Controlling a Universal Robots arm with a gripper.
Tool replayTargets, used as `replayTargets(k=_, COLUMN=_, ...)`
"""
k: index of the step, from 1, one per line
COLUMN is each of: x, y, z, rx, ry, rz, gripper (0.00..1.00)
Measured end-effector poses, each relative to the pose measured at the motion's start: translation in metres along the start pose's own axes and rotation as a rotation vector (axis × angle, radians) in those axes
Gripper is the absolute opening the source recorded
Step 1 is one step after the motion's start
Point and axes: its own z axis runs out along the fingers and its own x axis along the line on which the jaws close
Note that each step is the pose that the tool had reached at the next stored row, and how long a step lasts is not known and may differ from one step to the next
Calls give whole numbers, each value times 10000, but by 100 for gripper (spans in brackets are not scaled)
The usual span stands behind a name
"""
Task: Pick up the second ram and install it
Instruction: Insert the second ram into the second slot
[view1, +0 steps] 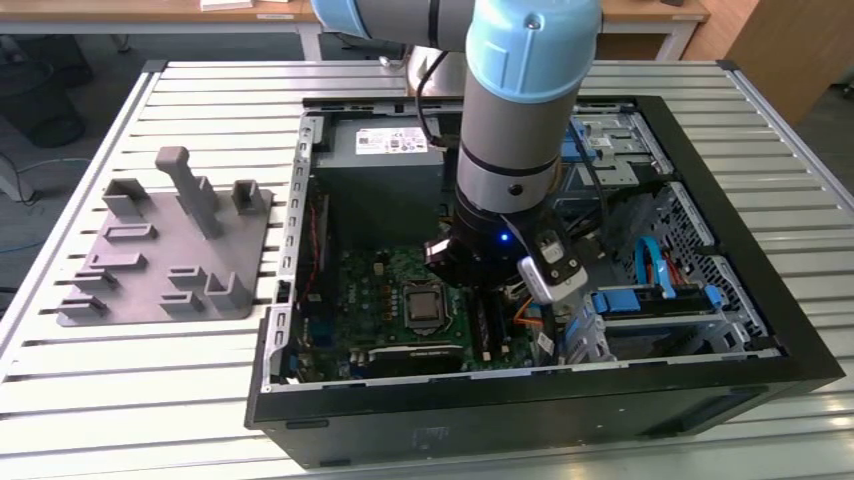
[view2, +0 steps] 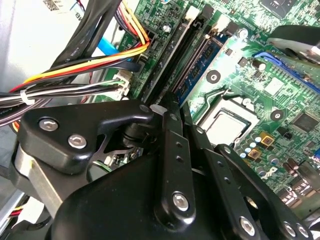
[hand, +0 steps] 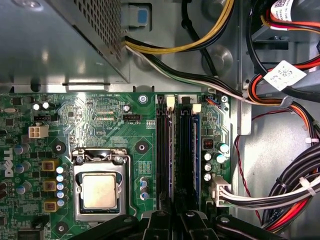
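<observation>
A: Largest things first?

B: Slatted grey metal table (view1: 94, 400), carrying an open black computer case (view1: 534, 412). Towards the exterior view's left, beside the case, a grey plastic holder plate (view1: 147, 285) with upright blocks. Reaching down into the case from the far side, a silver robot arm (view1: 514, 130) with a pale blue joint.

A: Inside the case?

B: Green motherboard (hand: 100, 115) lying flat, silver square processor socket (hand: 98, 190) at its middle. Long black memory slots (hand: 162, 155) just beside the socket, then a blue strip (hand: 195, 150) alongside them. Bundled black, red and yellow cables (hand: 280, 195) further out.

A: And the gripper?

B: Black gripper (hand: 172, 216) low over the middle of those slots.

A: Jaws?

B: Drawn in close, pinched on the second ram (hand: 175, 165), a thin dark sliver seen edge-on. Lined up along the slots, between the two black ones. Seated or just above, impossible to tell.
</observation>
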Motion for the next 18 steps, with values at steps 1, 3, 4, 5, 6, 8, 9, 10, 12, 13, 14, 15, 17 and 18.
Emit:
replayTargets(k=1, x=0, y=3, z=-1, rx=-16, ry=0, rz=-2, gripper=14)
replayTargets(k=3, x=0, y=11, z=-2, rx=-49, ry=2, rz=-5, gripper=14)
replayTargets(k=4, x=0, y=15, z=-2, rx=-68, ry=2, rz=-6, gripper=14)
replayTargets(k=5, x=0, y=19, z=0, rx=-82, ry=1, rz=-7, gripper=14)
replayTargets(k=6, x=1, y=19, z=0, rx=-84, ry=1, rz=-8, gripper=14)
replayTargets(k=8, x=1, y=19, z=0, rx=-84, ry=2, rz=-9, gripper=14)
replayTargets(k=9, x=1, y=19, z=-1, rx=-83, ry=2, rz=-9, gripper=14)
replayTargets(k=10, x=1, y=19, z=-1, rx=-82, ry=2, rz=-9, gripper=14)
replayTargets(k=12, x=1, y=19, z=-1, rx=-82, ry=2, rz=-10, gripper=14)
replayTargets(k=13, x=1, y=19, z=-1, rx=-82, ry=2, rz=-10, gripper=14)
replayTargets(k=14, x=1, y=22, z=-2, rx=-81, ry=2, rz=-11, gripper=14)
replayTargets(k=15, x=1, y=27, z=-3, rx=-79, ry=3, rz=-12, gripper=14)
replayTargets(k=17, x=2, y=43, z=-3, rx=-76, ry=3, rz=-11, gripper=14)
replayTargets(k=18, x=1, y=45, z=-3, rx=-76, ry=3, rz=-13, gripper=14)
